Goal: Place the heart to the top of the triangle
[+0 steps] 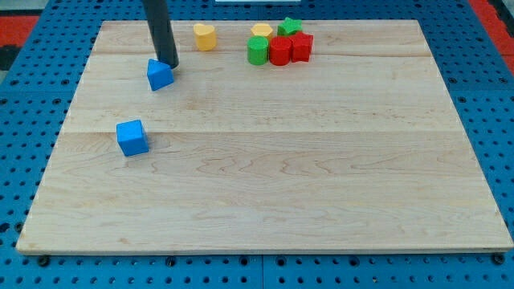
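Observation:
The yellow heart (205,36) lies near the view's top edge of the wooden board (265,185), left of centre. The blue triangle (160,75) sits below and to the left of it. My tip (169,63) is at the triangle's upper right edge, touching or nearly touching it, and below-left of the heart. The rod rises from there out of the view's top.
A blue cube (132,137) lies lower left of the triangle. A cluster sits at the top centre: a yellow block (261,30), a green cylinder (257,50), a green star (290,26), a red block (279,50) and a red star (300,46).

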You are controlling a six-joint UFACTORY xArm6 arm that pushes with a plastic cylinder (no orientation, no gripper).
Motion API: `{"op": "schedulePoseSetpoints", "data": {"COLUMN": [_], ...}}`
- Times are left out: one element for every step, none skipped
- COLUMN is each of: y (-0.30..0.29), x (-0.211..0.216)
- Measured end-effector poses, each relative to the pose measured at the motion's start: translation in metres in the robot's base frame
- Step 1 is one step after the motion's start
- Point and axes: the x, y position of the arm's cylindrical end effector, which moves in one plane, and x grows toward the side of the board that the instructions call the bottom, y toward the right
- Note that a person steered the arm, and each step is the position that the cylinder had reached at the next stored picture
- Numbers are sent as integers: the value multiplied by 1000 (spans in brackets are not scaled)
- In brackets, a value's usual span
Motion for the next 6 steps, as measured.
{"op": "schedulePoseSetpoints", "data": {"y": [-8,-14,39,104,126,76], "x": [-3,-62,-116,-110,-81,-82]}}
